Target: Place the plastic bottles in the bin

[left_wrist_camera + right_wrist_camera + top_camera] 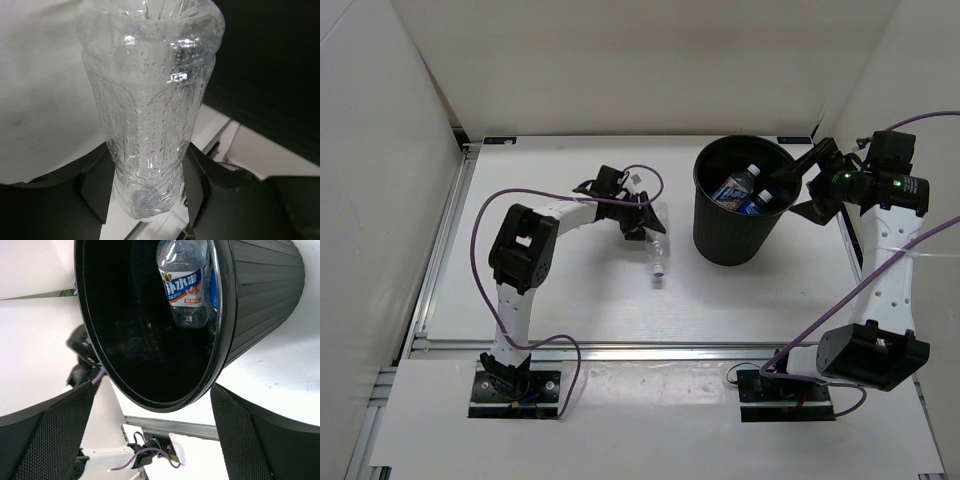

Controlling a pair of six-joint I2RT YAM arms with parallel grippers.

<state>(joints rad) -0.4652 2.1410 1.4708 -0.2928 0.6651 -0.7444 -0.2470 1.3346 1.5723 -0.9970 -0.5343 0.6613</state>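
Observation:
A plain clear plastic bottle lies left of the bin, its cap toward the near edge. My left gripper is shut on it. In the left wrist view both black fingers press the wet, clear bottle near its base. The round black bin stands upright at the back right and holds two bottles with blue labels. My right gripper hangs open beside the bin's right rim. In its wrist view the bin fills the frame, with a blue-and-white labelled bottle inside.
White walls close in the table at the back and on both sides. A metal rail runs along the table's near edge, with the arm bases on its near side. The bin's dark wall stands close to the right of the held bottle.

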